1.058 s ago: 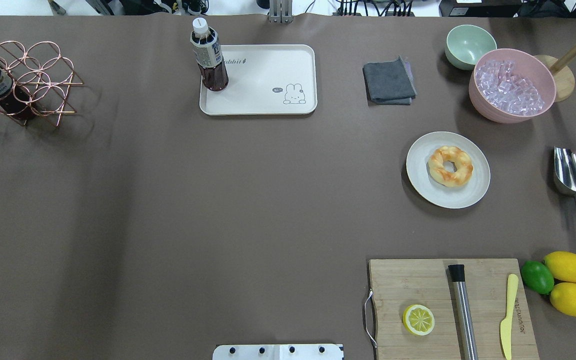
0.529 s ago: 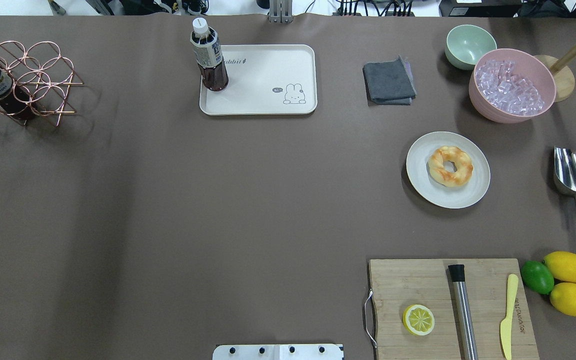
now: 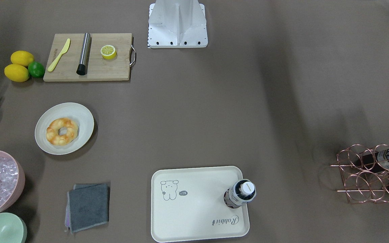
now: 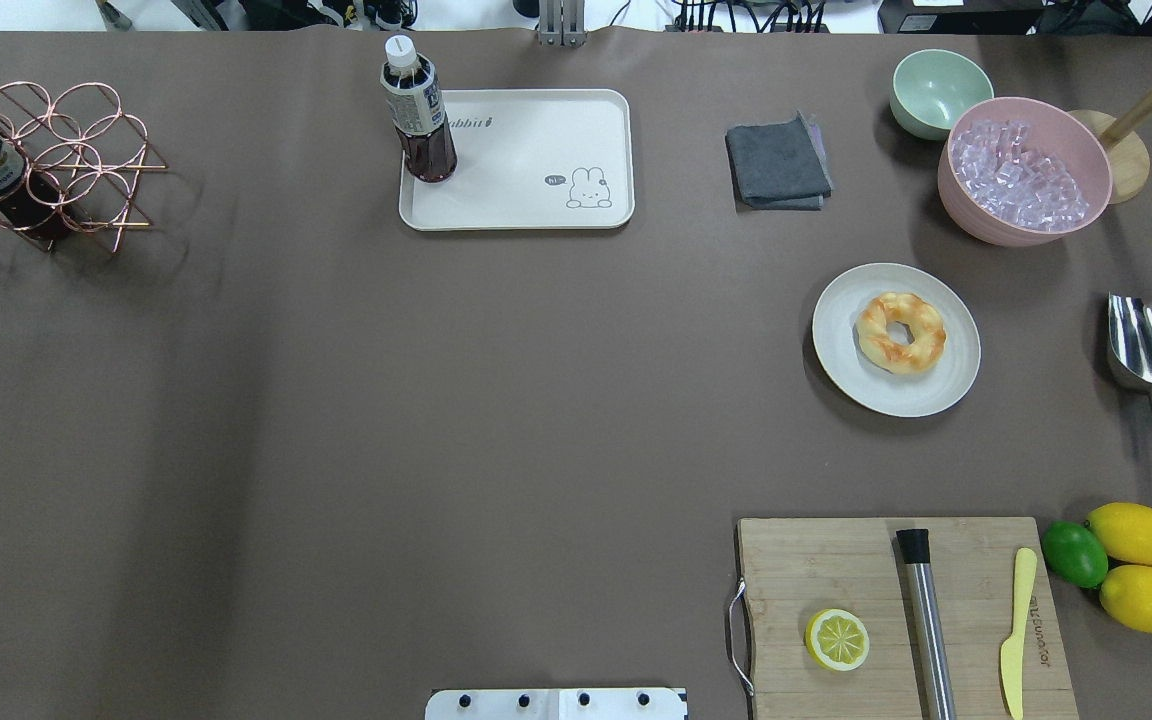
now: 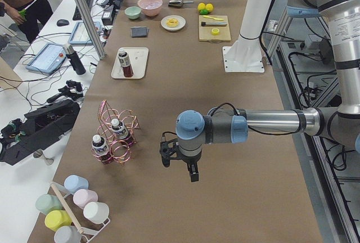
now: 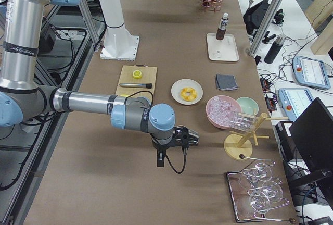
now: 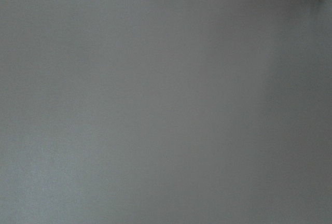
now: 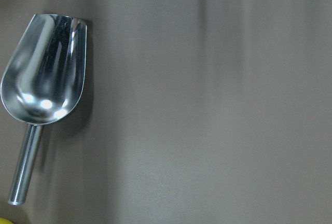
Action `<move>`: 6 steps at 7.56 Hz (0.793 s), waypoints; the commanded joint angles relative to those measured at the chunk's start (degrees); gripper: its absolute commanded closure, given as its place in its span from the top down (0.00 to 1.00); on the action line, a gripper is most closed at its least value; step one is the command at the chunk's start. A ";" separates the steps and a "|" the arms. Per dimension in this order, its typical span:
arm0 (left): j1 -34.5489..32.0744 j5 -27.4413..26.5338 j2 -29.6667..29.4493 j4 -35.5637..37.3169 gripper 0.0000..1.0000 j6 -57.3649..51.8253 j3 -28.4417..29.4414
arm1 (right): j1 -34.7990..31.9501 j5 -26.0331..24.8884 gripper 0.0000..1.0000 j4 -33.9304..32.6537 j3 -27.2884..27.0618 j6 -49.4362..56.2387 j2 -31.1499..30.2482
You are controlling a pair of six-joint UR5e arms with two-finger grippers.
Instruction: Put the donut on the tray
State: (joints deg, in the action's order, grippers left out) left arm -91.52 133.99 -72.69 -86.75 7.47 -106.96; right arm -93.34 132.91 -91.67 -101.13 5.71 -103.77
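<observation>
Overhead exterior, donut point(image 4: 901, 332): on round plate point(image 4: 841, 372) near right edge
Tray point(image 4: 536, 150): far edge, bottle point(image 4: 418, 110) on it
Left gripper point(image 5: 178, 164), right gripper point(image 6: 191, 136): open

The donut point(image 4: 901, 333), a golden-yellow ring with orange-brown glazed patches and a lumpy braided surface, lies flat in the middle of a round off-white plate point(image 4: 841, 372) on the right half of the table point(image 4: 436, 420). The tray point(image 4: 526, 165), cream-white with a raised rim and a grey rabbit drawing, lies flat at the far side, well apart to the donut's left; a bottle point(image 4: 418, 120) stands at the middle of its left side.
</observation>
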 commanded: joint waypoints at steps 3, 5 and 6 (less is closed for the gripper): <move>0.11 0.04 0.00 0.00 0.98 -0.09 -0.09 | -0.09 0.24 1.00 0.00 -0.12 -0.09 -0.29; 0.20 0.13 0.00 0.00 0.98 -0.09 -0.35 | -0.09 0.24 1.00 0.00 0.05 -0.09 -0.38; 0.20 0.13 -0.09 0.00 0.98 -0.09 -0.35 | -0.17 0.24 1.00 -0.09 0.05 -0.09 -0.46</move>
State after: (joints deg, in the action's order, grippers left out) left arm -91.35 134.10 -72.69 -86.75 7.38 -107.21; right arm -93.43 133.15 -91.67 -101.14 5.63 -104.13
